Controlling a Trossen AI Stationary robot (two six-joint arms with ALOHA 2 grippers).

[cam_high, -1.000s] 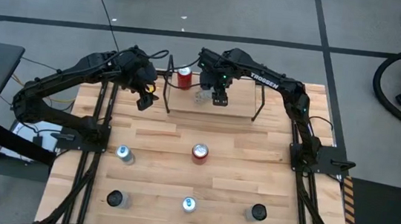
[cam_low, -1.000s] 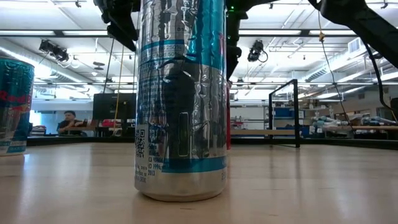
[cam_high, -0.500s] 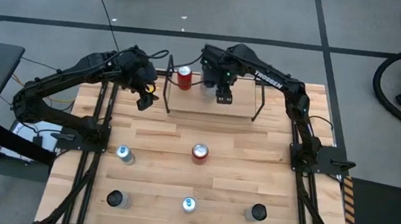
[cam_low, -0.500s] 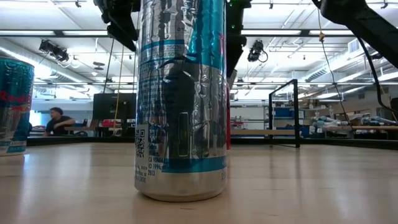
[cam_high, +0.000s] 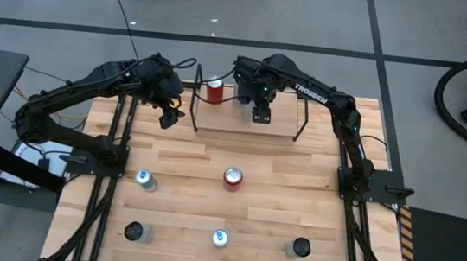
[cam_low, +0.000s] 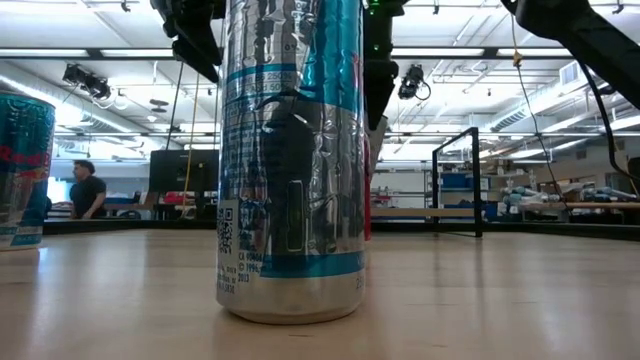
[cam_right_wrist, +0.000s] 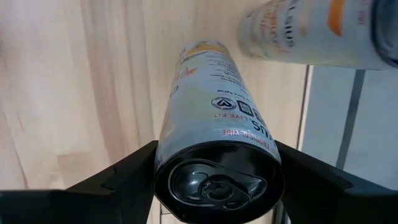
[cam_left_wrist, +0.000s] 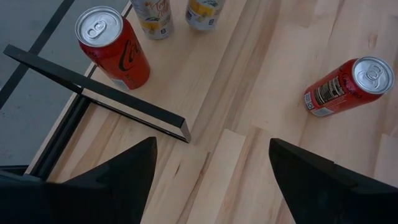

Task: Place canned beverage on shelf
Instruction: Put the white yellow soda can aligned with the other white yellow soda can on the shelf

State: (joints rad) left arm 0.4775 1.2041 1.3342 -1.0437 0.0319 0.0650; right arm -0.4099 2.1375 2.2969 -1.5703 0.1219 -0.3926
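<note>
Since a second ago the right gripper (cam_high: 260,114) has carried its white can (cam_right_wrist: 217,155) slightly right and up over the shelf (cam_high: 282,123), jaws clamped on its sides; lower it straight and upright beside the red can (cam_high: 214,90), while the left gripper (cam_high: 168,118) hangs empty, jaws parted.

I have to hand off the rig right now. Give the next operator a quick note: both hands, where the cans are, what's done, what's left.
Right hand: shut on a white can, over the shelf board.
Left hand: open, empty, waiting beside the shelf's left end.
Done: red can and another white can stand on the shelf.
Left: set down and release the held can, then five cans on the table, including the red-topped one.
</note>
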